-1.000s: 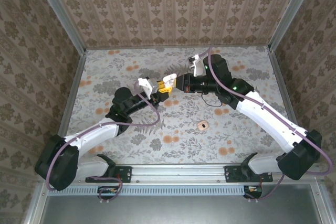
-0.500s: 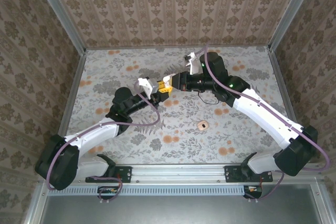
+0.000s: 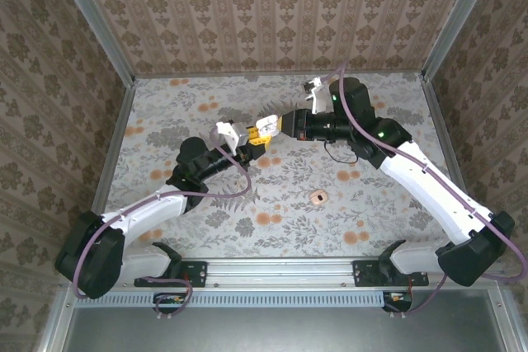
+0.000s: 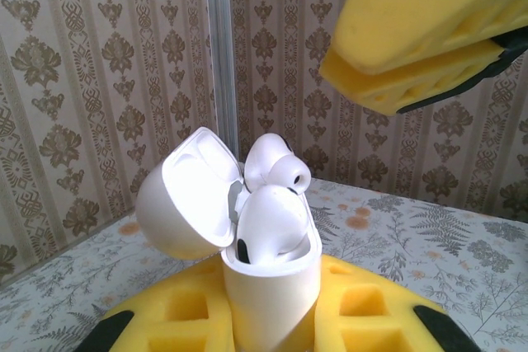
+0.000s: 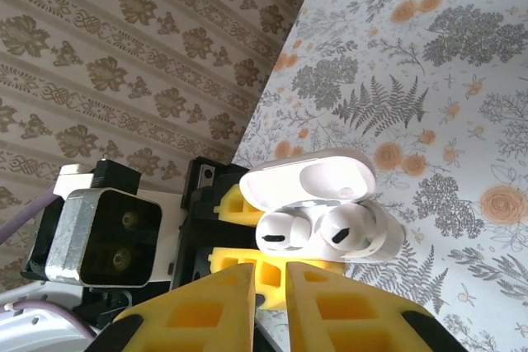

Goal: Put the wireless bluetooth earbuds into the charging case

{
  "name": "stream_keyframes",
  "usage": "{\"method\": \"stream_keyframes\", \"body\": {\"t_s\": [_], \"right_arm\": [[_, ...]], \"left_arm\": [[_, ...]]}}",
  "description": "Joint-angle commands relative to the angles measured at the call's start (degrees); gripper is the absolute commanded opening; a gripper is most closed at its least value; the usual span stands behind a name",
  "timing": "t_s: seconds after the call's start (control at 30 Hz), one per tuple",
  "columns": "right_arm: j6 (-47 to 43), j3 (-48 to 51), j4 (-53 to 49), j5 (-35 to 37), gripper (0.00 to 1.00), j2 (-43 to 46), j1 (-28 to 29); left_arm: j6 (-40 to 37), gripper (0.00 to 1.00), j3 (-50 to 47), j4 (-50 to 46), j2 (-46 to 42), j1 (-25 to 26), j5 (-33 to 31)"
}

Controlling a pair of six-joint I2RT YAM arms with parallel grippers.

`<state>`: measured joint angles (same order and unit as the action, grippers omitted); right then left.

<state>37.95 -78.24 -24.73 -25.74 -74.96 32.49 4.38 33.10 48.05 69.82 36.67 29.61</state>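
The left gripper [image 3: 250,139] squeezes the white charging case [image 4: 268,274], which stands up tall with its lid tipped open to the left. Two earbuds [image 4: 272,218] sit in it, tips up. The right gripper [image 3: 275,127] hangs just beside it, fingers almost together.

Glossy white plastic charging case [image 4: 268,282] and earbuds [image 4: 272,204]; matt yellow foam-like pads [image 4: 363,319] on left hand [image 4: 268,327].

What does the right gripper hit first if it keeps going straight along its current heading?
Most likely the two earbuds sitting in the open charging case, which the left gripper holds. In the right wrist view they lie just ahead of the right gripper, whose jaws are nearly together. Depth is unclear.
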Motion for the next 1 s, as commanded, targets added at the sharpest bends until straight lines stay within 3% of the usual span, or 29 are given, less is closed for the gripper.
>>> {"method": "stream_keyframes", "body": {"t_s": [0.0,0.77,0.97], "right_arm": [[0.31,0.85,-1.03,-0.98,0.16,-1.04,-0.06],[1.52,0.07,3.34,-4.04,0.13,-8.08,1.06],[1.03,-2.25,4.25,-4.07,0.18,-6.63,1.26]], "left_arm": [[1.24,0.0,1.57,2.57,0.12,-0.45,1.15],[1.39,0.0,2.09,2.73,1.5,-0.45,1.94],[1.64,0.0,2.44,3.32,2.71,-0.45,2.62]]}}
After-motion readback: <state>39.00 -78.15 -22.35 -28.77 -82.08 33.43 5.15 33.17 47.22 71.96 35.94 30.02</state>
